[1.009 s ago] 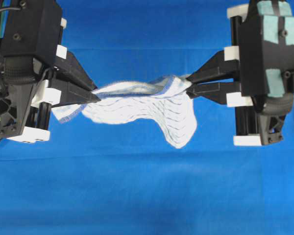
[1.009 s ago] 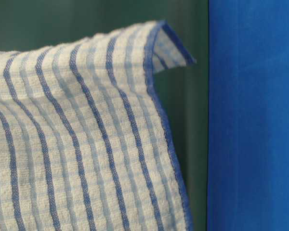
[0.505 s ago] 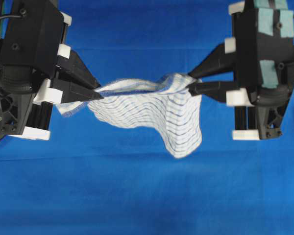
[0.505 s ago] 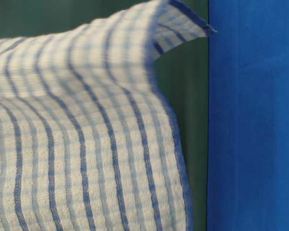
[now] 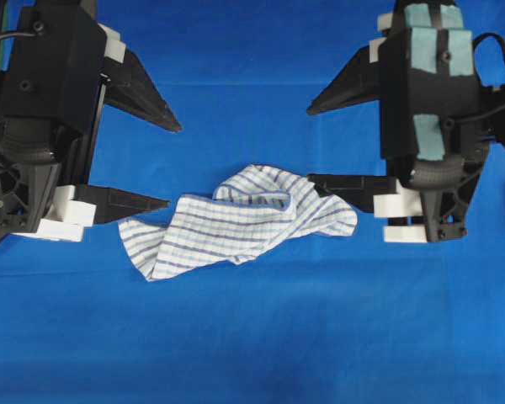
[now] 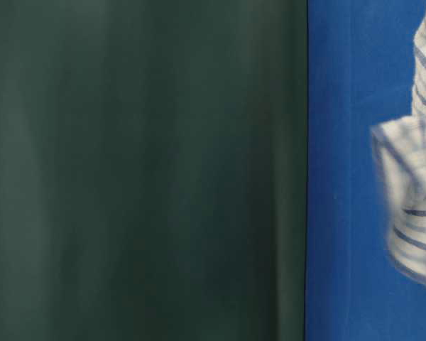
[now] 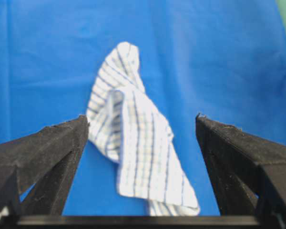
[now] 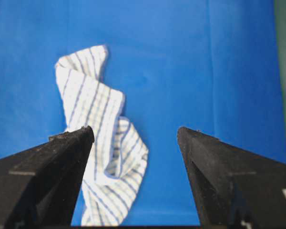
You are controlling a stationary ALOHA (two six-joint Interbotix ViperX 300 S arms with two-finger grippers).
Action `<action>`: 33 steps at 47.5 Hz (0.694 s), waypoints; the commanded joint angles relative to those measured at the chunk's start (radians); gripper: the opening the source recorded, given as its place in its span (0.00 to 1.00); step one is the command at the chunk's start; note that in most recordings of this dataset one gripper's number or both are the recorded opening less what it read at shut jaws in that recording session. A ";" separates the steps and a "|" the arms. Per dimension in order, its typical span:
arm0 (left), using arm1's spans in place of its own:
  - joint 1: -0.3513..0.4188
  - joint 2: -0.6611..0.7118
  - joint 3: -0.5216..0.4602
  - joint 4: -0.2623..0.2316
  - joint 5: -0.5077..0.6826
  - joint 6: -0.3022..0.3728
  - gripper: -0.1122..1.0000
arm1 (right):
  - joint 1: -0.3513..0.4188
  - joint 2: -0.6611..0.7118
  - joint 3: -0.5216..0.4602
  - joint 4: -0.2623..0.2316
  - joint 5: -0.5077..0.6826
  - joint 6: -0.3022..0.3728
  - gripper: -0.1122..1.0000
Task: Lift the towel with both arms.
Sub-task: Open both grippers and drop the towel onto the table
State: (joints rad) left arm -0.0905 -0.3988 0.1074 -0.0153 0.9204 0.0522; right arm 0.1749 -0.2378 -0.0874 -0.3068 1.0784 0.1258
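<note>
Both hands gaping; towel (image 5: 236,220) crumpled on table covering (image 5: 252,337).

Black arms (image 5: 46,76), white blocks, teal patches (image 5: 427,135)

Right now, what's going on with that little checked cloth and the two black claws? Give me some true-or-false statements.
1. The small white towel with blue and grey stripes lies crumpled on the plain blue table covering. True.
2. The left gripper is clamped on the towel. False: its jaws stand wide open, holding nothing.
3. The right gripper is open. True.
4. The towel is spread flat. False: it is folded and bunched.
</note>
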 commanded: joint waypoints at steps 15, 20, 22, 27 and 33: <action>-0.061 0.009 0.219 -0.006 -0.176 -0.005 0.90 | 0.012 0.006 0.166 0.018 -0.074 0.071 0.72; -0.075 0.005 0.324 -0.008 -0.262 -0.011 0.90 | 0.018 0.006 0.242 0.025 -0.137 0.106 0.72; -0.080 0.005 0.362 -0.008 -0.301 -0.017 0.90 | 0.023 0.008 0.281 0.026 -0.172 0.124 0.72; -0.089 0.009 0.457 -0.008 -0.400 -0.031 0.90 | 0.026 0.009 0.359 0.026 -0.241 0.158 0.72; -0.091 0.018 0.538 -0.008 -0.483 -0.043 0.90 | 0.026 0.018 0.448 0.026 -0.333 0.196 0.72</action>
State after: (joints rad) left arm -0.1779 -0.3774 0.6213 -0.0215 0.4863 0.0107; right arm 0.1979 -0.2178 0.3298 -0.2823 0.7977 0.3114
